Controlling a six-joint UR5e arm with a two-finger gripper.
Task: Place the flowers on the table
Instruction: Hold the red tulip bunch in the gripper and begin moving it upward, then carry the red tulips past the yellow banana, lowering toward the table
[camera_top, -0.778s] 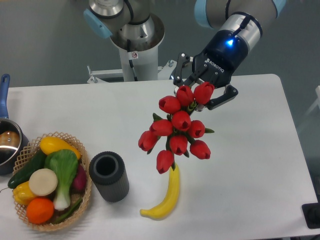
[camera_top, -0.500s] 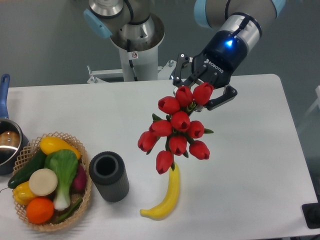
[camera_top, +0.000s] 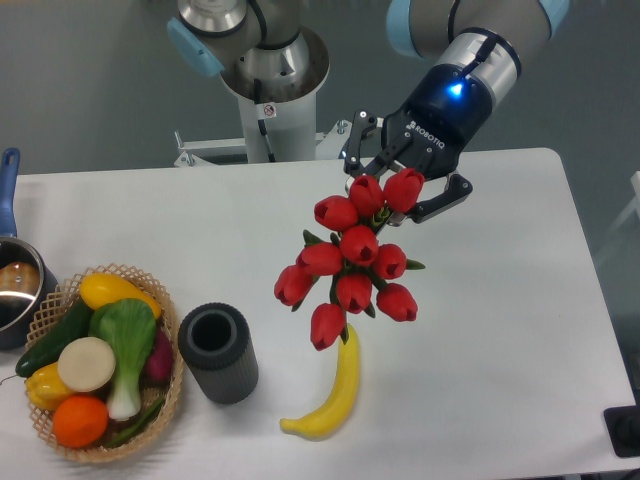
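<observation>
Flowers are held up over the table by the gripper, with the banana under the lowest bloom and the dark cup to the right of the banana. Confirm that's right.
One thing is wrong: the dark cup stands to the left of the banana, not the right, as the camera view shows. The rest holds: the gripper holds the flowers up over the table, and the banana lies under the lowest bloom.

The gripper (camera_top: 398, 190) holds the flowers (camera_top: 350, 265) above the table (camera_top: 500, 300), its fingers closed around the hidden stems, blooms facing the camera. A banana (camera_top: 330, 395) lies just near of the lowest bloom. Left of it stands a dark vase (camera_top: 217, 352), then a basket (camera_top: 100, 362) of vegetables. A pot (camera_top: 15, 285) sits at the left edge.
</observation>
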